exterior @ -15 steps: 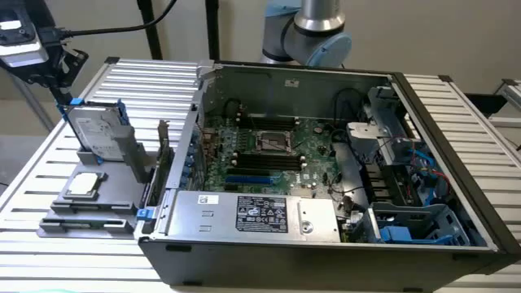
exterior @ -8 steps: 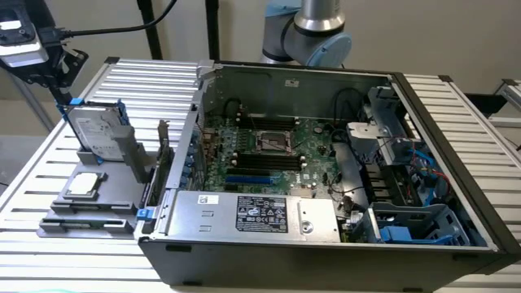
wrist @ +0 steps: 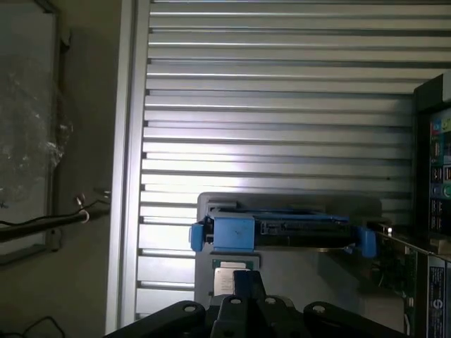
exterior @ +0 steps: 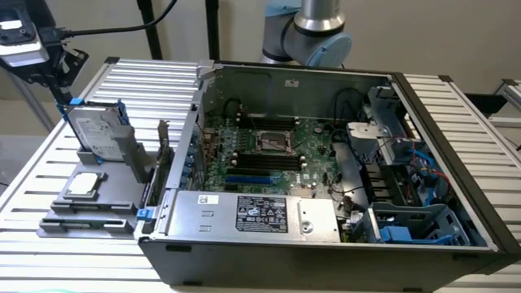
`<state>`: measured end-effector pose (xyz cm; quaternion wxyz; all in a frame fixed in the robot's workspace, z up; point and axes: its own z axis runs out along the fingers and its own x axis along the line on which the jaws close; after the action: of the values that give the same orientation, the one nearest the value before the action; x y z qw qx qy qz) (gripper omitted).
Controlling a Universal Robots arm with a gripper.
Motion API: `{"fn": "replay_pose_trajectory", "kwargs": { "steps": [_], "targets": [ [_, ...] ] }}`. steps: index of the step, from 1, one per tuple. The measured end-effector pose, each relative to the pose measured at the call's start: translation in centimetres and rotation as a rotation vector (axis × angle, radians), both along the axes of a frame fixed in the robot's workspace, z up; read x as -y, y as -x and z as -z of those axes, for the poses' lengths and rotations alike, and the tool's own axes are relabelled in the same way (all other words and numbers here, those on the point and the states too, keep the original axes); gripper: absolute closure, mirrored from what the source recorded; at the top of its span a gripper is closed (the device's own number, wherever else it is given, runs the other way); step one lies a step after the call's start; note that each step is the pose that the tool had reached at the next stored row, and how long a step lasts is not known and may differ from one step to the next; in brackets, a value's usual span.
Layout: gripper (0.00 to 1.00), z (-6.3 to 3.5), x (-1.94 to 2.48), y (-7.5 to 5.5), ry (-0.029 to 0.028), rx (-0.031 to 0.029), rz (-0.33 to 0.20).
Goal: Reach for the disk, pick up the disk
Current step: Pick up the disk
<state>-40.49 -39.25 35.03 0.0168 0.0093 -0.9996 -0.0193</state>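
I see a ribbed silver aluminium slat table (exterior: 146, 76) across most of the scene. The wrist view catches a bright white glare band (wrist: 282, 158) on its slats. A plain beige wall (exterior: 440, 30) sits behind. Two black upright stand poles (exterior: 149, 30) rise at the table's far edge. There's dull grey-beige floor (wrist: 91, 127) beside the table.

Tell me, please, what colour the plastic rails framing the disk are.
Bright blue rails on the disk, clearest in the wrist view.

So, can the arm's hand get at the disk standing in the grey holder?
Probably yes: the hand hangs close above the disk, whose top edge is uncovered, though the hand is shut.
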Motion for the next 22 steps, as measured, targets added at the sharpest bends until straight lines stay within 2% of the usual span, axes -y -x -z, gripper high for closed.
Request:
{"fn": "replay_pose_trajectory", "kwargs": {
  "steps": [4,8,10,17,22],
  "targets": [
    [0.89,-0.05,-1.19,0.1,0.0029,0.0001,0.0],
    [0.89,-0.21,-2.3,0.4,0.0109,0.0001,0.0],
    [0.89,-0.23,-2.42,0.5,0.0137,0.0002,0.0],
    [0.89,-0.23,-2.49,0.6,0.014,0.0028,-0.008],
    [0.89,-0.23,-2.49,0.6,0.0139,0.004,-0.093]
  ]
}}
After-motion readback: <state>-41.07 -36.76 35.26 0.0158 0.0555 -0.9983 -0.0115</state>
